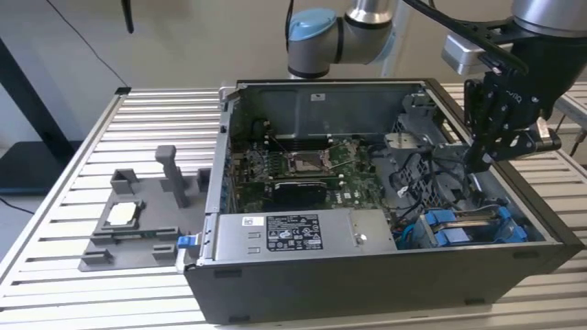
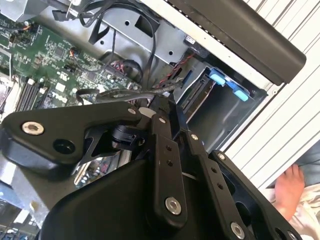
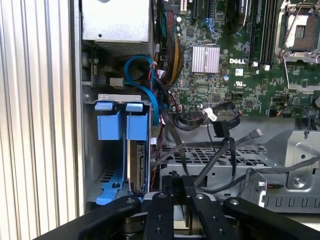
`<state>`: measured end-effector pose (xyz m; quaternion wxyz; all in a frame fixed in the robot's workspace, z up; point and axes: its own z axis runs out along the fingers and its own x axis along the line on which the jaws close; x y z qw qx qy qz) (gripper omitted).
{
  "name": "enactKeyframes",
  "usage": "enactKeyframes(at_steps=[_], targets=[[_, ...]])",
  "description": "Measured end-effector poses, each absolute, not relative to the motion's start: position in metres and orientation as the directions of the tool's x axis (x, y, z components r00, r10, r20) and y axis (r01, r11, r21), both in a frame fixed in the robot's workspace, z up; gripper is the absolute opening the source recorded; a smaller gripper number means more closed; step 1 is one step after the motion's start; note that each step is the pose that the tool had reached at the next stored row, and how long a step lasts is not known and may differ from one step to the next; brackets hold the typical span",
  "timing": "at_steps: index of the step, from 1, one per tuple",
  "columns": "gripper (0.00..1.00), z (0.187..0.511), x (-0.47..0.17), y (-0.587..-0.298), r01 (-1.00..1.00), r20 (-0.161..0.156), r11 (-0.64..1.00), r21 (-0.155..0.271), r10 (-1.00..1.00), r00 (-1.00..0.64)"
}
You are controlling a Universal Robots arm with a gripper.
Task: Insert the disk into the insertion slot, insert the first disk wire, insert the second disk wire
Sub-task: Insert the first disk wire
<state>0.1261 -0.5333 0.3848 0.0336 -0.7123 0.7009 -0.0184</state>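
Your arm (image 1: 341, 38) enters the exterior view at 12 o'clock, with the blue-capped joint (image 1: 312, 27) up top. From there it runs across to the 1–2 o'clock corner, where the wrist (image 1: 550, 17) sits. The gripper (image 1: 479, 161) hangs off the wrist toward 6 o'clock, tips pointing down, at roughly 3 o'clock in that view. The fingers (image 3: 168, 185) are brought together side by side, with barely a sliver between them in both wrist views (image 2: 162, 112). Can't tell if anything's pinched between them.

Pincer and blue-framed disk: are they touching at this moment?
Apart. In the first wrist view, the disk sits in the insertion slot, clear of the pincer.
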Motion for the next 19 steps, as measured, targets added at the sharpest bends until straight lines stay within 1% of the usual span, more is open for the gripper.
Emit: enactKeyframes(at_steps=[11,19], targets=[[0.19,0.379,0.134,-0.542,-0.999,-0.021,-0.015,-0.040,-1.000,0.016],[0.19,0.373,0.140,-0.550,-0.999,-0.022,-0.013,-0.033,-1.000,0.013]])
